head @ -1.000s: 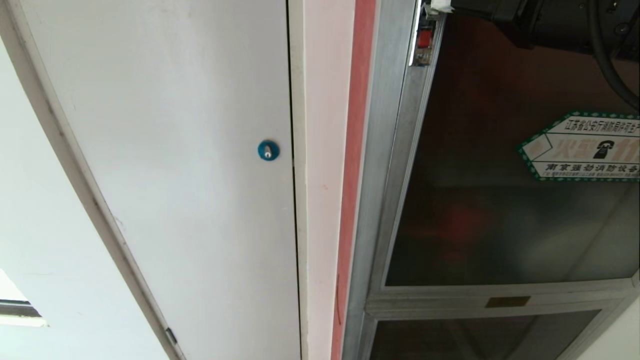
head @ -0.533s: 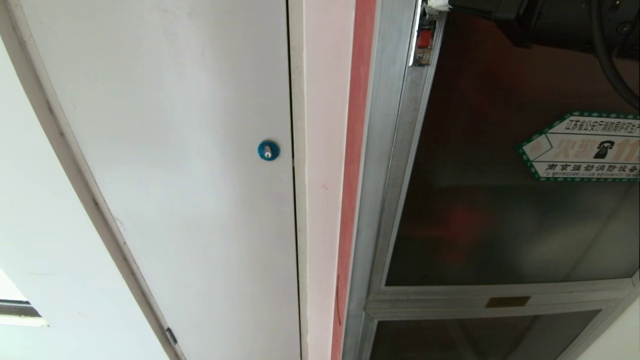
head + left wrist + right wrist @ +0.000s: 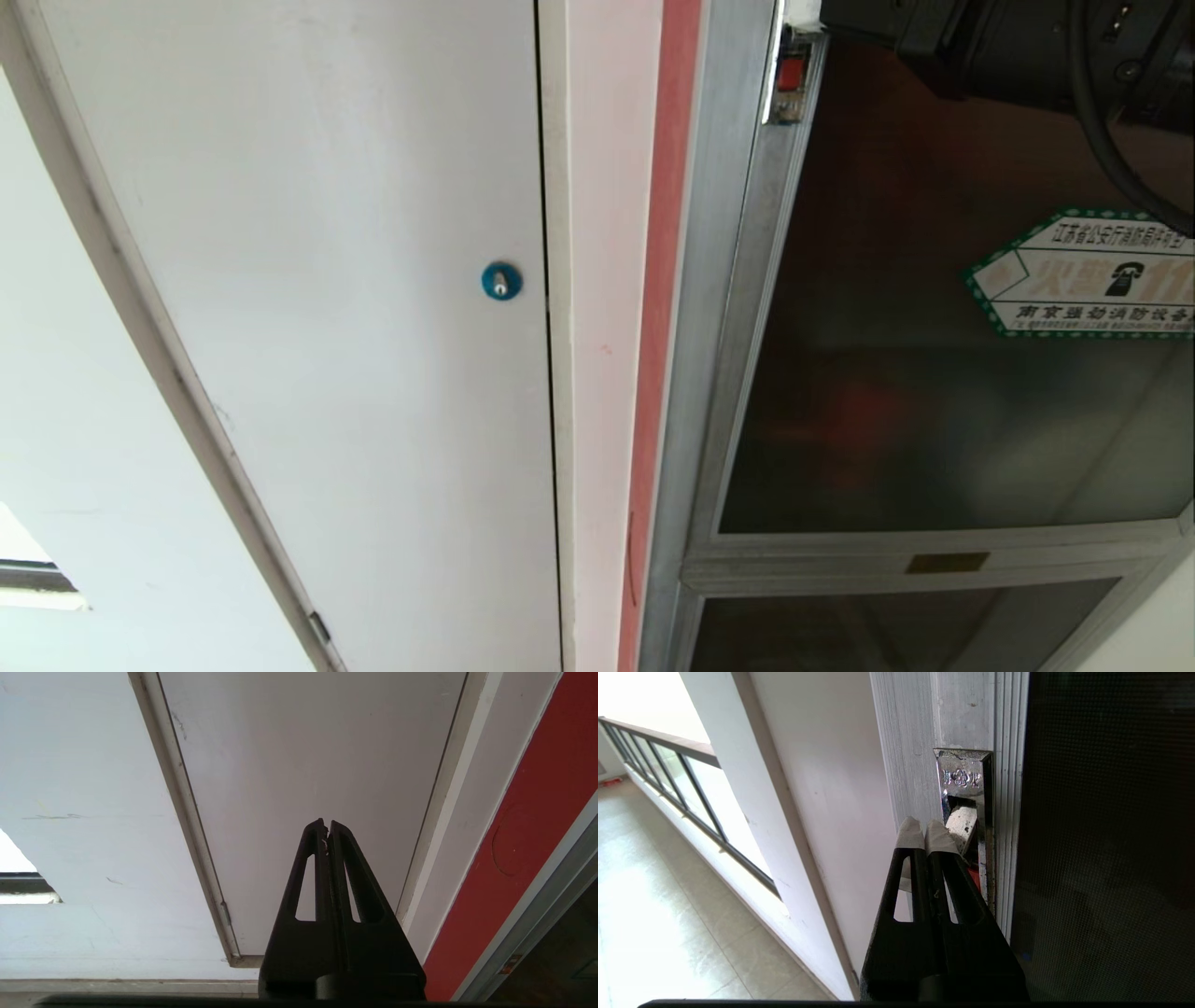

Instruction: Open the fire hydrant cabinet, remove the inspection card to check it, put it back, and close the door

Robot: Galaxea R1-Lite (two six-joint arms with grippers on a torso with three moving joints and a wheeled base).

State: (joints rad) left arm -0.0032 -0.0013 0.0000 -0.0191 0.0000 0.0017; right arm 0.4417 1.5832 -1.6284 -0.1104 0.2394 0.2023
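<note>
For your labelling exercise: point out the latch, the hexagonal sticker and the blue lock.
latch (image 3: 792, 73): head view, its red button.
hexagonal sticker (image 3: 1088, 275): head view, its white middle.
blue lock (image 3: 501, 281): head view, its round face.

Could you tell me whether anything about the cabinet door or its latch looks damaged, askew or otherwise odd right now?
Nothing looks damaged. The door sits shut and square in its frame, sticker flat. The right gripper, shut with taped tips, is at the latch, whose metal plate looks worn but whole. The left gripper is shut, away from the cabinet.
</note>
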